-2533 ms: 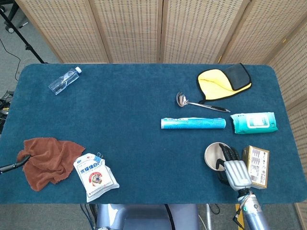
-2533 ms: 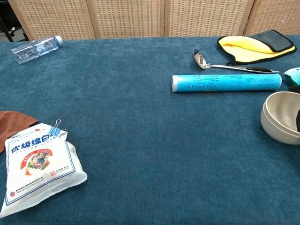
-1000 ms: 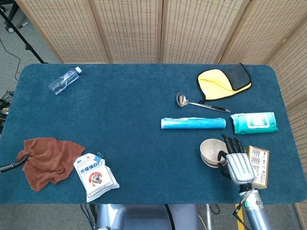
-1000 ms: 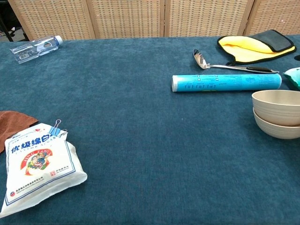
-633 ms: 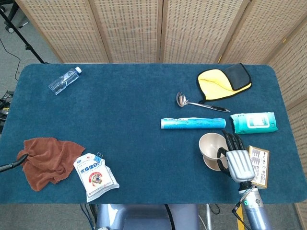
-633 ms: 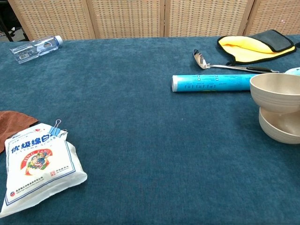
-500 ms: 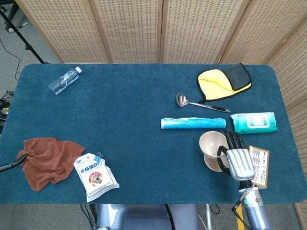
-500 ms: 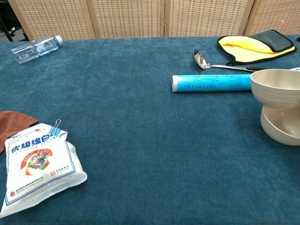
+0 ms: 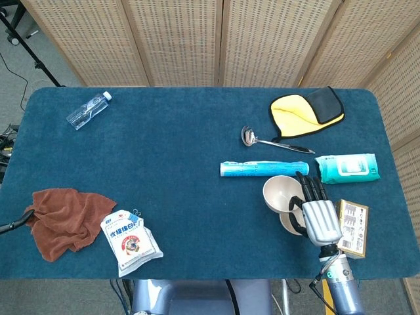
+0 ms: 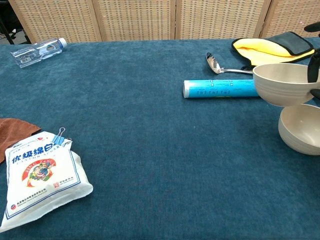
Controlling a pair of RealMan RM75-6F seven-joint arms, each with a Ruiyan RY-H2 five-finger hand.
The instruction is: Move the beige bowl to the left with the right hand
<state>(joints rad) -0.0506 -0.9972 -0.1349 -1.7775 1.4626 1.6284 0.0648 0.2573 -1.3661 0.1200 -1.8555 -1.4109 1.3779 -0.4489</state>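
Note:
My right hand (image 9: 319, 220) grips a beige bowl (image 9: 279, 191) by its right rim and holds it lifted clear of the blue tabletop. In the chest view that bowl (image 10: 280, 84) hangs in the air, tilted slightly, with dark fingers (image 10: 314, 70) at its right edge. A second beige bowl (image 9: 286, 225) stays on the table just below and to the right of the lifted one, and shows at the right edge of the chest view (image 10: 300, 131). The left hand shows at the left edge of the head view.
A blue tube (image 9: 262, 169) lies just behind the lifted bowl, with a ladle (image 9: 269, 140) and a yellow-grey cloth (image 9: 305, 110) further back. A teal wipes pack (image 9: 346, 168) and a box (image 9: 353, 227) sit to the right. A white bag (image 9: 130, 241), brown towel (image 9: 62, 220) and bottle (image 9: 87, 110) lie far left.
The right hand separated the top bowl from the stack, raised it, and has carried it a little to the left; the lower bowl stayed on the table.

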